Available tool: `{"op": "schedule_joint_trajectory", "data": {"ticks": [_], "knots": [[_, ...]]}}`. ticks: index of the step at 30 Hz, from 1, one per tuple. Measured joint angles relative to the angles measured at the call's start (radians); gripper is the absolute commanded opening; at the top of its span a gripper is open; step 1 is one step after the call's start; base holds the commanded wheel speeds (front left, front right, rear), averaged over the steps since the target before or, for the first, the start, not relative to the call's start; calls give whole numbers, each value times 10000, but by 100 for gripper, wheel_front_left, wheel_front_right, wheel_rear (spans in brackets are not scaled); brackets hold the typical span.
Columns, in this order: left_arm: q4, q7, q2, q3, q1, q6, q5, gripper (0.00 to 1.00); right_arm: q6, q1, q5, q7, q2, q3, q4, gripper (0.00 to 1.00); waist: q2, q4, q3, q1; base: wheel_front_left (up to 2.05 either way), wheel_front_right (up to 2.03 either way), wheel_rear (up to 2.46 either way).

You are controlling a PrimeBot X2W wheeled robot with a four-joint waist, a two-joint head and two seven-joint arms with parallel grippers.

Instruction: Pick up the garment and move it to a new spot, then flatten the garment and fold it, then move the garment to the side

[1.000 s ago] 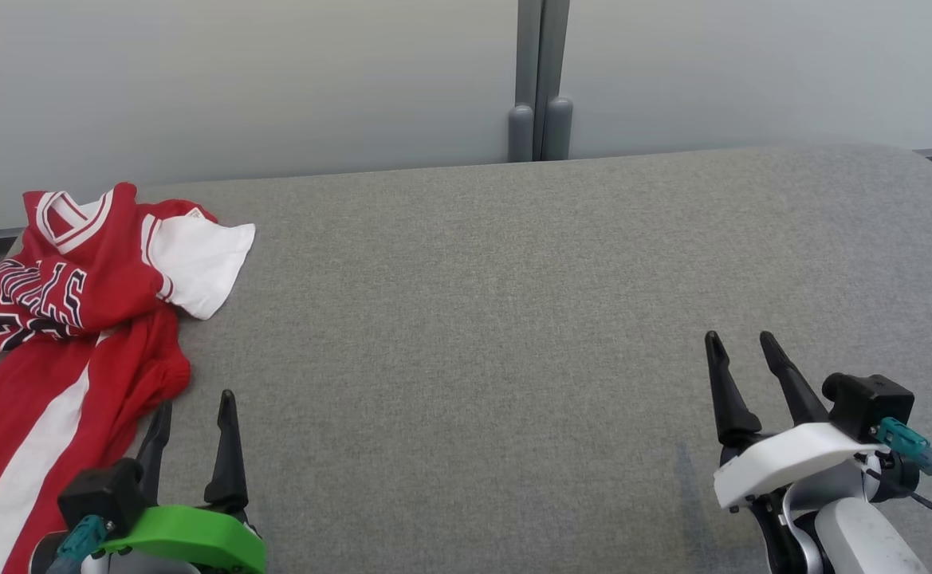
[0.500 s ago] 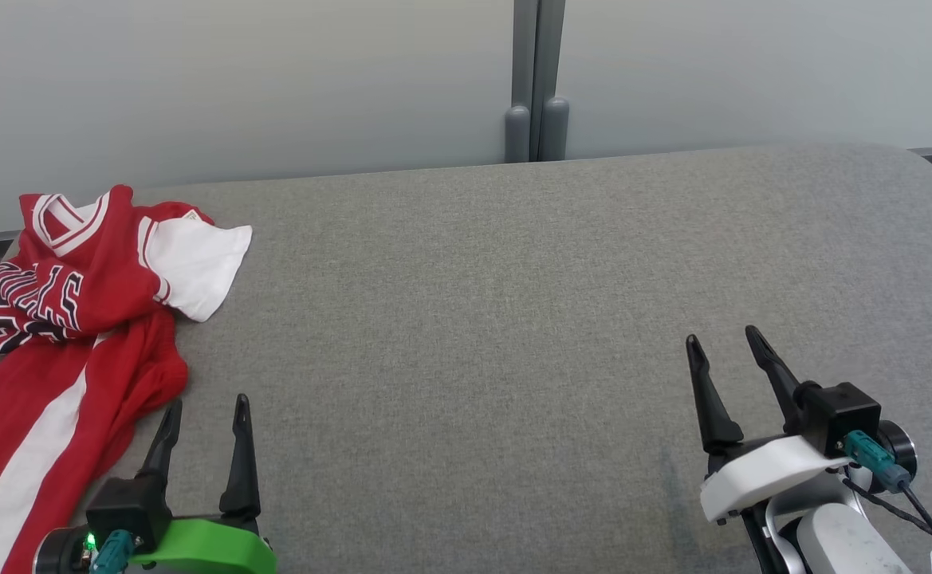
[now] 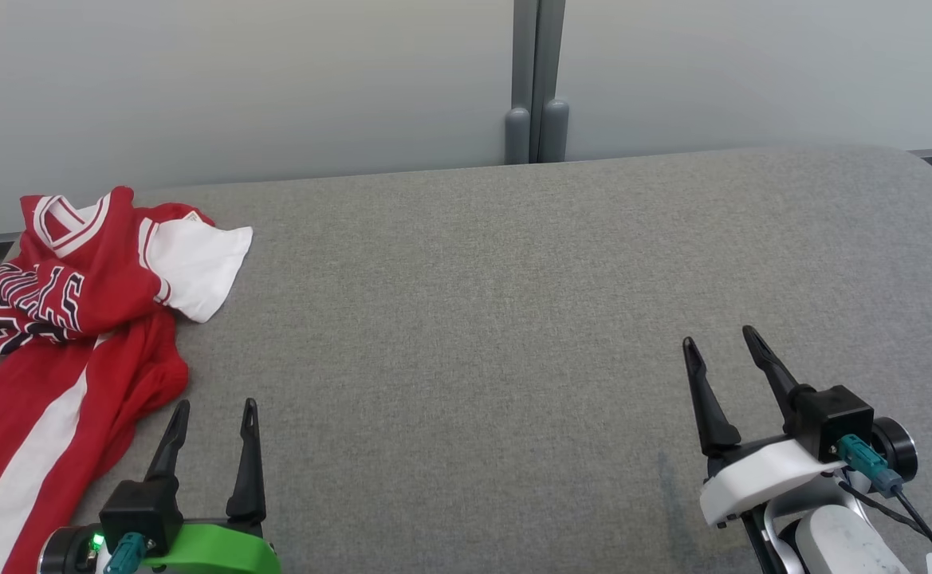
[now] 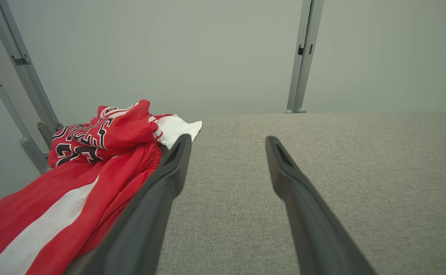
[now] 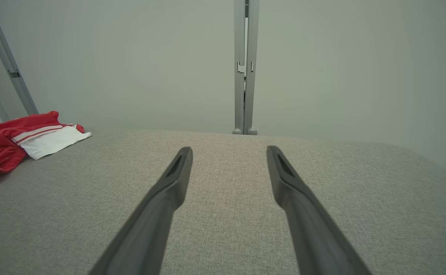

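So the garment (image 3: 75, 319), a red jersey with a white stripe and dark lettering on the chest, is seen bunched up at the far left of the grey fabric tabletop (image 3: 473, 303). It's crumpled rather than laid flat. The collar is turned toward the back edge, one white sleeve (image 3: 198, 267) is spread out to the right, and the lower part is trailed toward the near left corner, where it's cut off by the frame edge.

The left gripper (image 3: 217, 403) is held just beside the garment's near edge, fingers spread apart with nothing between them, and no contact with the cloth can be made out from the head view. In the left wrist view the red fabric is partly hidden behind one finger.

The right gripper (image 3: 717, 335) is held well apart from the garment, over bare tabletop on the right side, fingers also spread wide and empty.

A pale wall (image 3: 234, 80) with a grey post (image 3: 536, 80) is seen behind the tabletop.
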Motion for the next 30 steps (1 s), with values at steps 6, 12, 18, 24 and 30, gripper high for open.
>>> {"op": "schedule_joint_trajectory", "data": {"ticks": [6, 12, 18, 24, 30], "knots": [[61, -2, 0, 13, 0, -42, 65, 100, 2, 0, 0, 0, 0, -36, 25, 100, 0, 1, -17, 0, 0, 0, 0], [88, -2, 0, 23, 0, -92, 98, 100, 13, 0, -2, -2, 4, -81, 36, 100, 0, 12, -31, 0, 0, 0, 0], [113, -2, 0, 25, 0, -104, 167, 100, 15, 0, -2, -2, 8, -136, 48, 100, 0, 57, -49, 0, 0, 0, 0], [180, -2, -12, -69, -5, -224, 242, 100, 13, 58, -2, -2, -2, -328, 46, 100, 0, 229, -60, 0, 0, 0, 0], [244, -2, -19, -54, -14, -230, 253, 100, 15, 187, 0, -2, 2, -384, 12, 100, 0, 668, -57, 0, 0, 0, 0]]}}
